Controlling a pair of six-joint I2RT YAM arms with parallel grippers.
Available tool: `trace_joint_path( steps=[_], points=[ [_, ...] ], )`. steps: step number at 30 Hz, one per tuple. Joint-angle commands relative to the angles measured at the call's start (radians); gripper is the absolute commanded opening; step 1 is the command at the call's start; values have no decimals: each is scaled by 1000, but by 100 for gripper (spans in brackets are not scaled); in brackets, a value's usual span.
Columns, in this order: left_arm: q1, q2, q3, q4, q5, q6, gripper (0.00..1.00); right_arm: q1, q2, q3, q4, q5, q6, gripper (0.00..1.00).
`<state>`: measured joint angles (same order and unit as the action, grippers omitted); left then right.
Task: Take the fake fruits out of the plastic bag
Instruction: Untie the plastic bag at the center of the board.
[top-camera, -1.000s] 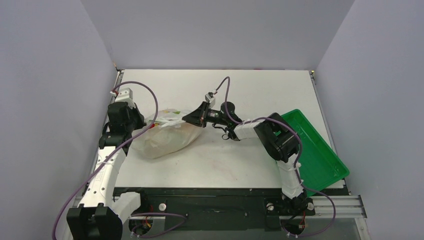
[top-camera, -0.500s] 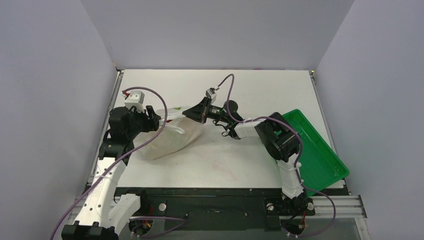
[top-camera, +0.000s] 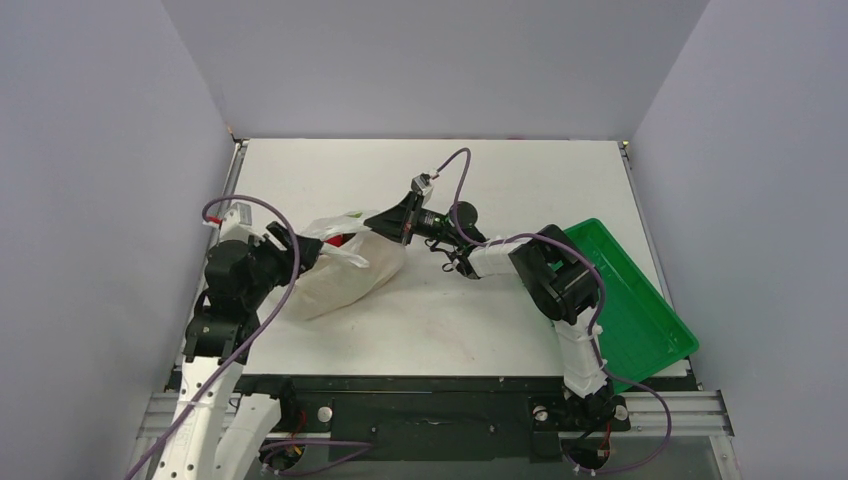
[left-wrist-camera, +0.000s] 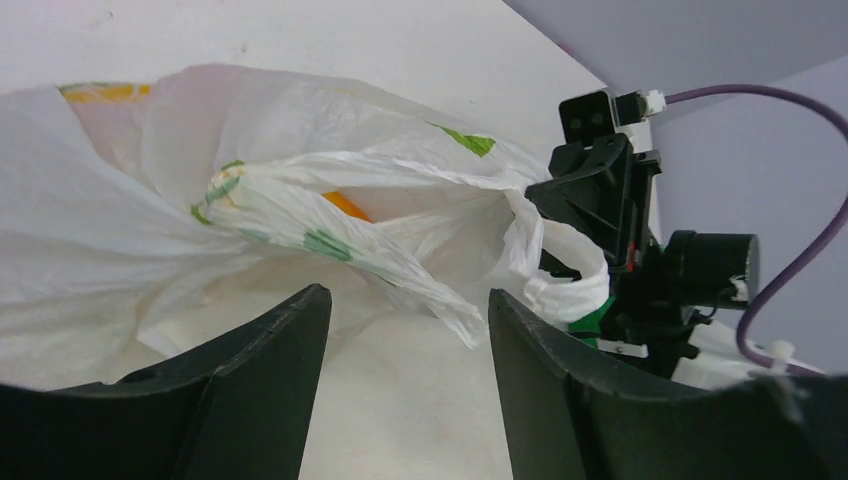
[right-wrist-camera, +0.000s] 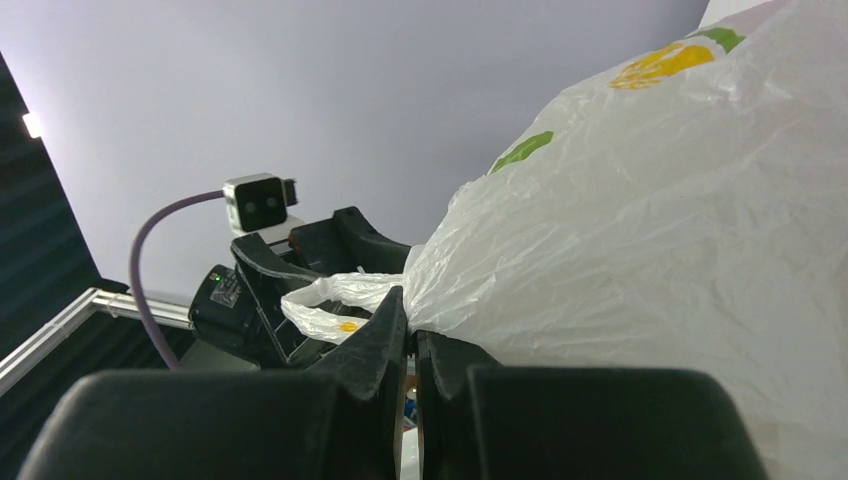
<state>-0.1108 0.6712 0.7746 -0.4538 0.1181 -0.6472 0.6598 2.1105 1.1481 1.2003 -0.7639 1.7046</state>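
Observation:
The plastic bag (top-camera: 340, 272) lies crumpled at the table's left middle, white and translucent. My right gripper (top-camera: 388, 226) is shut on the bag's far right edge (right-wrist-camera: 560, 230), its jaws pinching the film. My left gripper (top-camera: 303, 256) is open just left of the bag's mouth, and its fingers (left-wrist-camera: 290, 340) stand apart. A twisted loop handle (left-wrist-camera: 350, 245) hangs in front of them, untouched. The fake fruits are mostly hidden: an orange sliver (left-wrist-camera: 345, 205) shows through the bag's film. A small red patch (top-camera: 340, 239) sits at the mouth.
A green tray (top-camera: 650, 310) stands tilted at the table's right edge, beside the right arm's elbow. Grey walls close in the table on three sides. Purple cables loop over both arms.
My left gripper has opened, let go of the bag and risen a little. The right gripper keeps its hold and has barely moved. The bag's mouth has slumped.

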Motion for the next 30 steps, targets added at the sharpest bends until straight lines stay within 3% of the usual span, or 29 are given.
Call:
trace_joint_path(
  steps=[1,5,9,13,26,28,29,30],
  points=[
    [-5,-41,-24,-47,-48,-342,57,-4,-4,3,127,28,23,0],
    [-5,-61,-88,-64,-70,-566,59,-4,-20,-9,127,36,16,0],
    [-6,-74,-179,36,-68,-674,61,4,-29,-12,128,37,14,0],
    [-5,-22,-226,211,-9,-656,62,13,-35,-13,122,36,7,0],
    [-3,75,-261,420,-13,-606,61,33,-27,30,85,32,-4,0],
    [-3,92,-257,434,-9,-595,58,36,-27,30,79,33,-6,0],
    [-2,94,-259,455,8,-591,49,35,-26,28,79,33,-8,0],
    [7,97,-261,483,20,-584,32,34,-27,28,77,33,-11,0]
  ],
)
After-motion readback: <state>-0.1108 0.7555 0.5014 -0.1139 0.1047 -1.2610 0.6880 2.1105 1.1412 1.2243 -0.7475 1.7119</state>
